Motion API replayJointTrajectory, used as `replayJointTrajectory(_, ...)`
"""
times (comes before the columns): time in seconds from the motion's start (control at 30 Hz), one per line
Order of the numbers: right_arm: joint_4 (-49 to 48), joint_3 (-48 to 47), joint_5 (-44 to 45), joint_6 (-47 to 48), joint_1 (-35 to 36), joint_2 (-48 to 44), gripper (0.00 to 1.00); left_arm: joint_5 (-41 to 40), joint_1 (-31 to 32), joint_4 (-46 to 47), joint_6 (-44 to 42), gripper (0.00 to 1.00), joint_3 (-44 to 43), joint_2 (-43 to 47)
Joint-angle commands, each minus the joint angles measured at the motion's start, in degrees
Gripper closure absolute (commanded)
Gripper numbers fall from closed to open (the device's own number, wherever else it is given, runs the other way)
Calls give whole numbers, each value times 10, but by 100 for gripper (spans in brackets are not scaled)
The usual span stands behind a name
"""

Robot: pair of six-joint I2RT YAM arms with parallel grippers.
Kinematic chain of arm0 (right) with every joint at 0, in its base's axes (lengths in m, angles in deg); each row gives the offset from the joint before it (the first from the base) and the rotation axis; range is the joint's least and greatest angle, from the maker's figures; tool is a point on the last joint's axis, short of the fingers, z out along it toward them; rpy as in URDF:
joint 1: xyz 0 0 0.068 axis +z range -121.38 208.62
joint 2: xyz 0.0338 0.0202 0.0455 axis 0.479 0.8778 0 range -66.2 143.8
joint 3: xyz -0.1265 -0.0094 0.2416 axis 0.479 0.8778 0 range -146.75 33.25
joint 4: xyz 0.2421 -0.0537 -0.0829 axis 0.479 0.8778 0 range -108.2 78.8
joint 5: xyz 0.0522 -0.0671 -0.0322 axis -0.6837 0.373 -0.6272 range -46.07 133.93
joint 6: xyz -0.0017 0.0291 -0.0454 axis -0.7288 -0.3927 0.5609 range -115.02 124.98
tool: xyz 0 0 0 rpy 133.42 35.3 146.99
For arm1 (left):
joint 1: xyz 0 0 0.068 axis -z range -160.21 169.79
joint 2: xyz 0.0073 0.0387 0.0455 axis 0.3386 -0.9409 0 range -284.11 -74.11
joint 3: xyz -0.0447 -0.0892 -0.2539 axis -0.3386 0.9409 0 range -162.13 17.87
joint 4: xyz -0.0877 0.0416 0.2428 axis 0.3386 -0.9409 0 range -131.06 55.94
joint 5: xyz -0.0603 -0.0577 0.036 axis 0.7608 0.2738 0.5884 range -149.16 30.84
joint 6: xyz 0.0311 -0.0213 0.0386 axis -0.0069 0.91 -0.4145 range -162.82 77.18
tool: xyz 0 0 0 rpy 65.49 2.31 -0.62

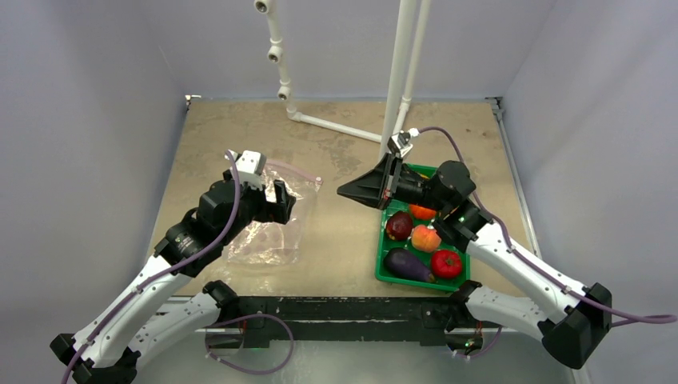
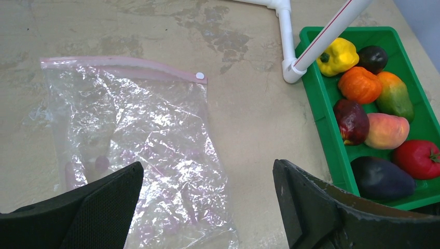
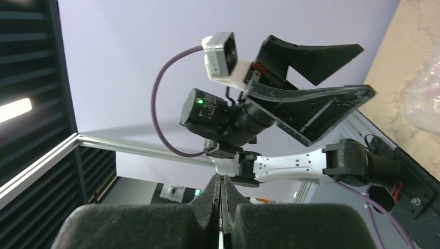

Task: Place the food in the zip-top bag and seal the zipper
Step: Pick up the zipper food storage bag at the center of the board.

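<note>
The clear zip-top bag (image 2: 135,140) lies flat and empty on the table, its pink zipper (image 2: 119,64) along the far edge. In the top view the bag (image 1: 264,240) is at the left. My left gripper (image 2: 207,207) is open and empty above the bag's right side; it also shows in the top view (image 1: 280,204). The food lies in the green tray (image 2: 316,96): yellow pepper (image 2: 340,54), orange fruit (image 2: 359,84), mango (image 2: 395,96), peach (image 2: 386,130), tomato (image 2: 419,158), eggplant (image 2: 381,179). My right gripper (image 1: 344,191) is shut and empty, held in the air left of the tray, pointing left.
A white pipe frame (image 1: 336,126) lies on the table behind the bag and tray, with upright poles (image 1: 404,72) by the tray's far corner. Two dark fruits (image 2: 351,120) also sit in the tray. Walls close in the table on three sides.
</note>
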Motion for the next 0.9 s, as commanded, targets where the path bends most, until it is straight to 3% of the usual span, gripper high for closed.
replayJointTrajectory(0.0, 19, -59, -4, 12, 0, 3, 100, -9, 3, 2, 7, 5, 3, 5)
replayJointTrajectory(0.23, 108, -102, 75, 92, 0, -5, 98, -7, 3, 3, 7, 5, 4, 3)
replayJointTrajectory(0.37, 180, -144, 167, 182, 1, -13, 87, -6, 3, 4, 6, 5, 5, -2)
replayJointTrajectory(0.5, 178, -128, 160, 236, -1, -30, 66, -10, 3, 5, 7, 5, 6, -11)
replayJointTrajectory(0.67, 231, -128, 189, 351, 0, -29, 55, -17, 3, 9, 9, 5, 7, -34)
replayJointTrajectory(0.87, 246, -80, 215, 415, -1, -41, 44, -42, 3, -1, 20, 7, -4, -84)
